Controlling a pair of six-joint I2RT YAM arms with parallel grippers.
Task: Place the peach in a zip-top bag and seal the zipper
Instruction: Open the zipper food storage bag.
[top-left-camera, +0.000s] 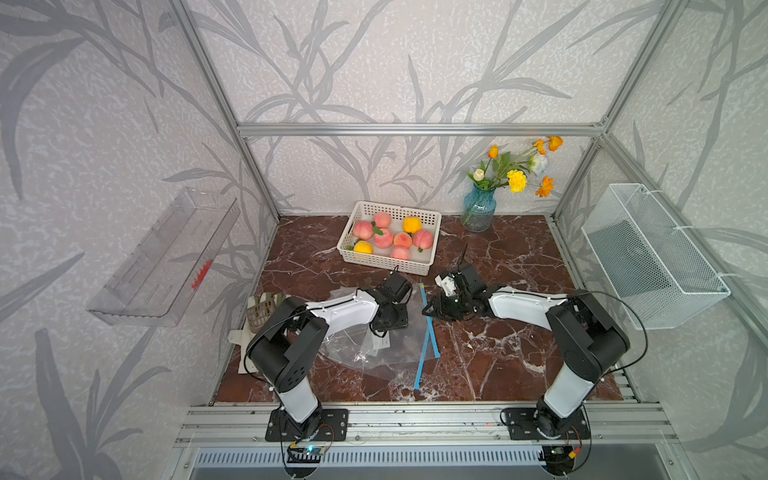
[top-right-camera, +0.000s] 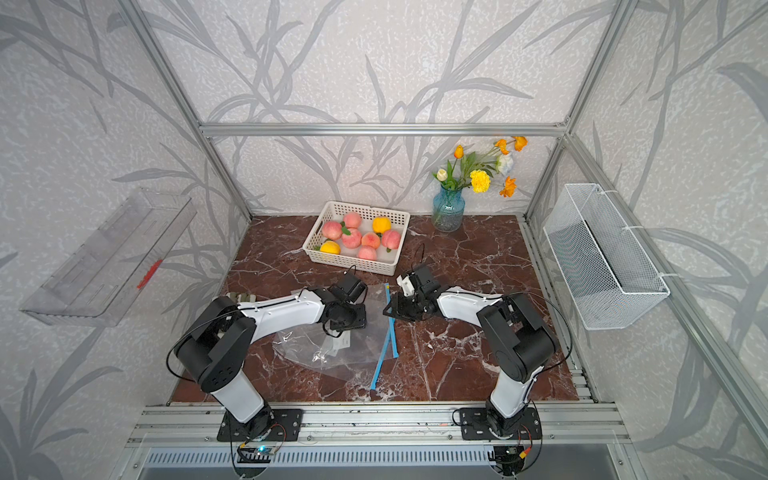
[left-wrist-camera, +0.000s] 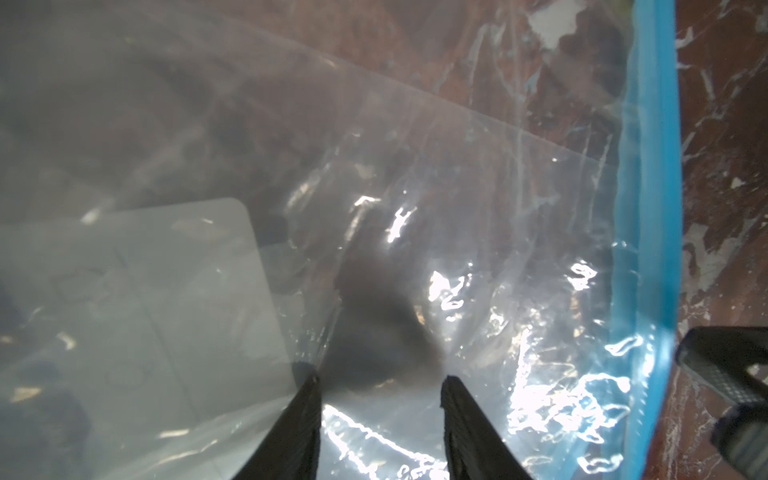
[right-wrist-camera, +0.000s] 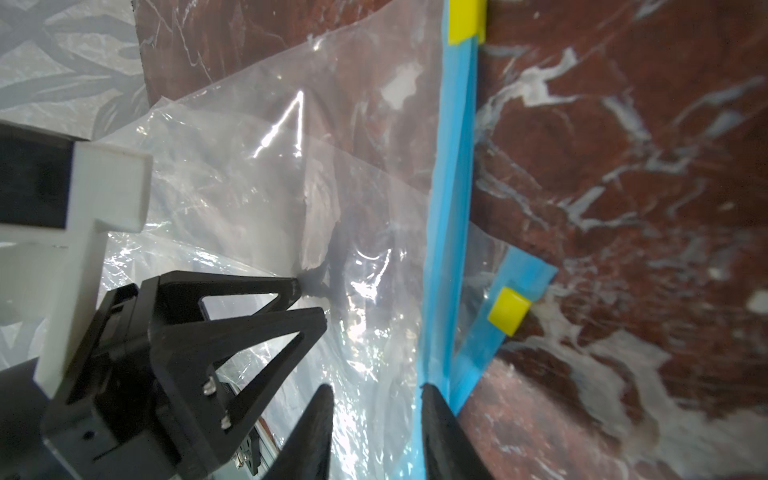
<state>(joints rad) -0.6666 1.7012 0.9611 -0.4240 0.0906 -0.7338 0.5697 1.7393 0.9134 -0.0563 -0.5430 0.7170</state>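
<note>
The peaches (top-left-camera: 383, 238) sat in the white basket (top-left-camera: 384, 266) at 12 o'clock on the brown table (top-left-camera: 498, 353). There were six pink ones, with two yellow fruits (top-left-camera: 412, 225) among them, and none was in a bag. The clear bag (top-left-camera: 395, 349) lay flat near the middle of the table, a little toward 7 o'clock. Its blue zipper (top-left-camera: 429, 332) ran along the side facing 3 o'clock. A second blue strip (right-wrist-camera: 478, 353) lay at a slant against the first, and each strip had a yellow slider (right-wrist-camera: 508, 311) on it. The left gripper (left-wrist-camera: 381, 378) hung over the bag from the 9 o'clock side. Its two fingers were apart and held nothing, with the tips right down at the plastic, though it was not clear if they pressed it. The right gripper (right-wrist-camera: 378, 388) reached in from the 3 o'clock side, close to the left one. Its fingers were apart too and held nothing, with one tip just beside the blue zipper. A blue vase (top-left-camera: 478, 212) of flowers stood at 1 o'clock
</note>
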